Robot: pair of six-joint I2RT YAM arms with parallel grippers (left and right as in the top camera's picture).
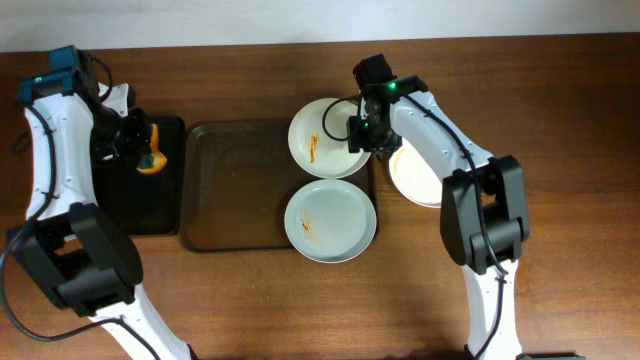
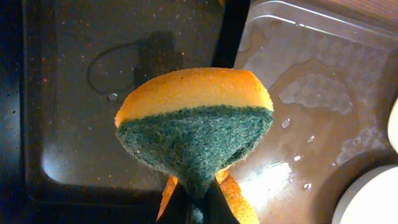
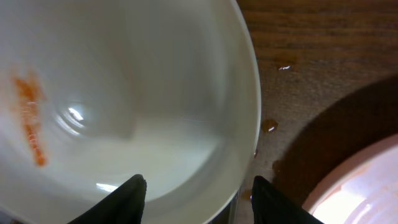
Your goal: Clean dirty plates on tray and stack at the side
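Right gripper [image 3: 200,198] is down at the far plate [image 3: 124,93], fingers [image 3: 132,194] spread, one inside the dish and one outside, with the plate's right rim in the gap and not pinched. An orange smear marks the plate's left side. The right arm [image 1: 440,150] reaches in from the near right, elbow bent, forearm angling left and far, wrist pointed down.

That far plate [image 1: 318,140] sits at the far right corner of the tray [image 1: 235,190]. The near plate [image 1: 330,222] lies just beside it at the near right corner, overhanging the edge, with faint smears. A third plate [image 1: 410,182] rests off the tray on the surface [image 1: 560,120], to the right and partly under the arm. A few droplets [image 3: 268,126] dot the wood.

Over on the left, the left gripper [image 2: 196,202] is pressed together on a sponge [image 2: 194,118], orange over green, above the black tray [image 1: 150,205]. The left arm [image 1: 55,140] arches far, then bends right.
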